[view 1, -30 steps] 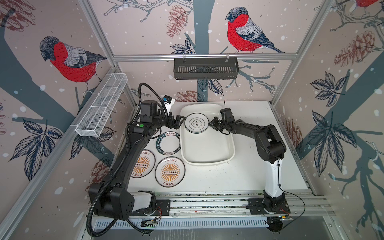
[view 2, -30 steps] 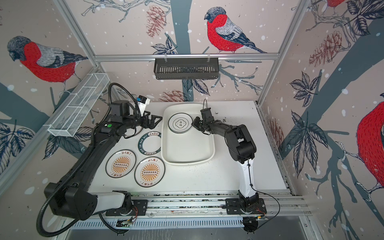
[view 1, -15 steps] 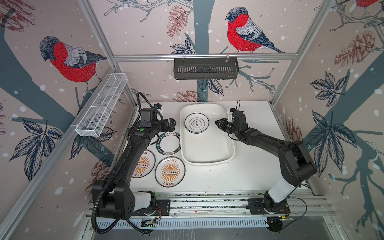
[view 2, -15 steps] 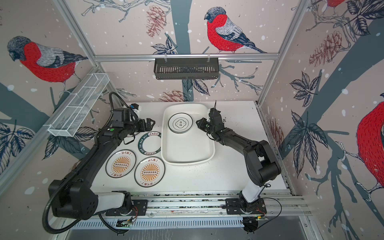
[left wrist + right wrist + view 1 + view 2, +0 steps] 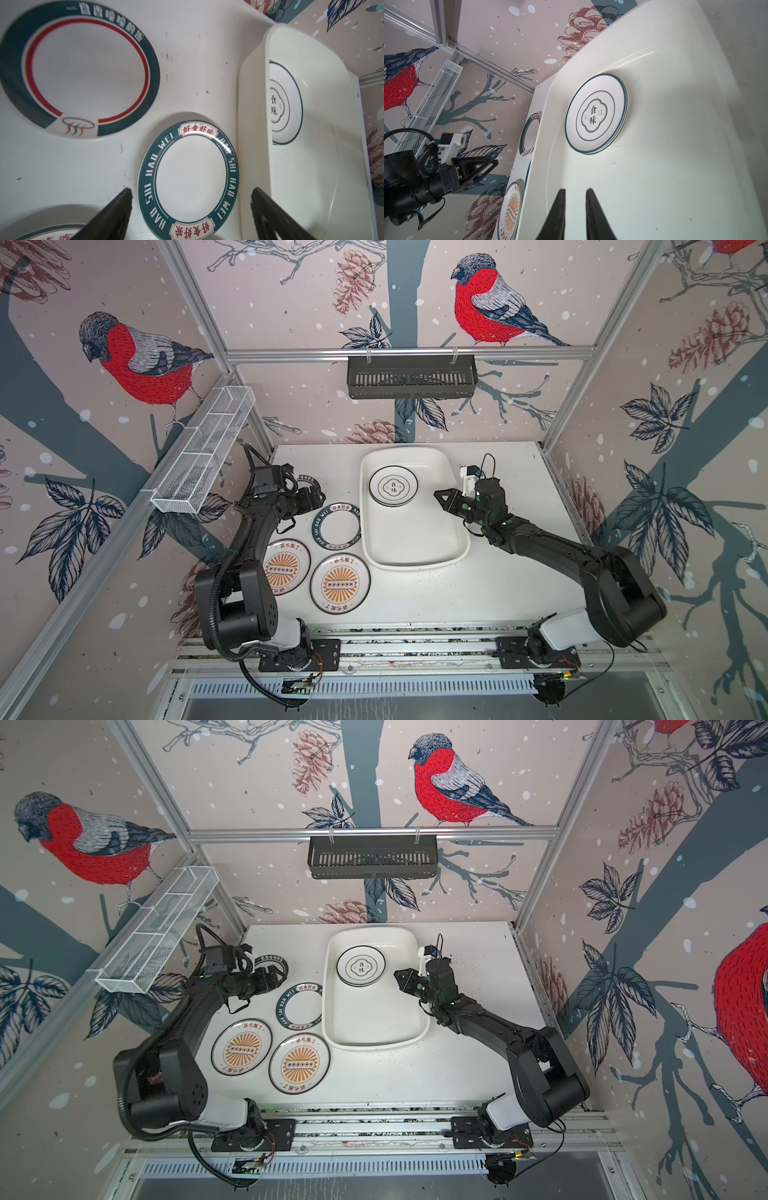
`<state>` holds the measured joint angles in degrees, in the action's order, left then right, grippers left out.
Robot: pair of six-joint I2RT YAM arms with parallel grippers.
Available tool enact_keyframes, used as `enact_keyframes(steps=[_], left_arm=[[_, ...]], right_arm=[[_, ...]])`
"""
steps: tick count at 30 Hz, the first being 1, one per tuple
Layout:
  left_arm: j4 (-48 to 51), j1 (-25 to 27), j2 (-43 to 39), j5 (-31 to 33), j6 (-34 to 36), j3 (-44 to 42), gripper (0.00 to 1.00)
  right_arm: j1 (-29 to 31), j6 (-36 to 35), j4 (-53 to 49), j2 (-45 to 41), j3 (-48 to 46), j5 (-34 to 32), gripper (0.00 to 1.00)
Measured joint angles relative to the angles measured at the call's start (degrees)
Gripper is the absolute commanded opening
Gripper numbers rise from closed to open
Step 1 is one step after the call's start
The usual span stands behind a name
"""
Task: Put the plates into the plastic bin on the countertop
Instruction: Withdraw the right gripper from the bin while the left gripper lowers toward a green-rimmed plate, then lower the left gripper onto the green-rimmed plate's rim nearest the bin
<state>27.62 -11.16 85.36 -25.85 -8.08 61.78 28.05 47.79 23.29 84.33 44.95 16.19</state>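
Left end effector [image 5: 191, 191] hangs wide, the HAO SHI HAO WEI plate [image 5: 188, 178] just ahead; right end effector [image 5: 575, 190], narrow and empty, faces the emblem plate [image 5: 596, 113] in the plastic bin [image 5: 675, 166].

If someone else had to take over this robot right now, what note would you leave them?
Left gripper: open, empty, poised over the green-rimmed plate beside the plastic bin.
Right gripper: almost closed, empty, above the bin's floor.
Done: the emblem plate lies in the bin, possibly stacked on others.
To do: four plates remain on the countertop: the green-rimmed one, a red-ringed plate and two sunburst plates.
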Motion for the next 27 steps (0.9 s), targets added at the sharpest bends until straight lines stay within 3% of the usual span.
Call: enact_keyframes(steps=[7, 9, 12, 27], left_arm=[[3.0, -0.5, 2.4, -1.1, 6.9, 1.3, 0.89], [3.0, -0.5, 2.4, -1.1, 8.1, 0.4, 0.8], [3.5, -0.5, 2.6, -1.1, 9.9, -0.9, 0.77], [3.4, -1.6, 8.0, 1.9, 12.5, -1.4, 0.69]], right_arm=[[0.0, 0.0, 4.5, -0.2, -3.0, 1.0, 0.2], [0.0, 0.1, 5.7, 0.1, -3.0, 1.4, 0.2], [0.1, 0.3, 6.6, 0.7, -3.0, 1.7, 0.19], [0.4, 0.5, 7.6, 0.7, -4.1, 2.5, 0.19]])
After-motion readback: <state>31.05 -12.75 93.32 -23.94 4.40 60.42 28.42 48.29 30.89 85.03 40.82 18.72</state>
